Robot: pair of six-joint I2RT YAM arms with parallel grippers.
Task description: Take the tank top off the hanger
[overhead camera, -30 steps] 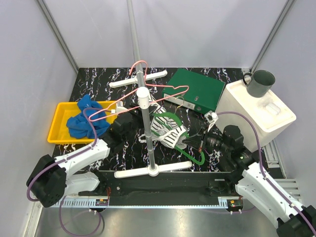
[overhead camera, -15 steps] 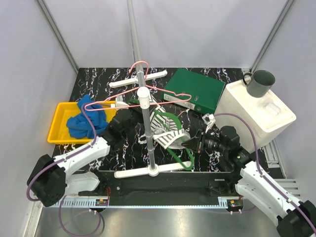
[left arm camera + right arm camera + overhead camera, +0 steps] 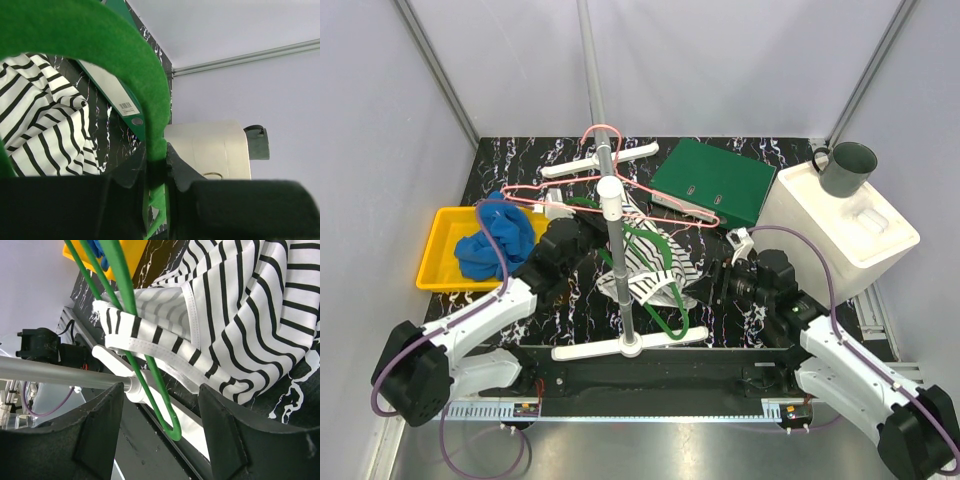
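Note:
The black-and-white striped tank top (image 3: 650,265) hangs crumpled on a green hanger (image 3: 665,325) beside the rack's pole. My left gripper (image 3: 588,222) is shut on the green hanger's upper bar. In the left wrist view the green hanger (image 3: 125,55) arches up out of my left gripper (image 3: 156,167), with the striped tank top (image 3: 45,125) to the left. My right gripper (image 3: 715,280) stands open just right of the garment. In the right wrist view the tank top (image 3: 240,315) and the green hanger's lower loop (image 3: 150,375) lie ahead of my right gripper (image 3: 160,390), which grips nothing.
The rack pole (image 3: 618,260) rises from a white cross base, with a pink wire hanger (image 3: 620,190) at its top. A green binder (image 3: 715,180) lies behind. A yellow tray (image 3: 435,250) holds a blue cloth (image 3: 495,240). On the right, a white box (image 3: 840,225) carries a grey mug (image 3: 845,167).
My left gripper has closed on the green hanger. My right gripper has let go and opened. The hanger and tank top have swung left toward the pole, and the pink hanger has turned.

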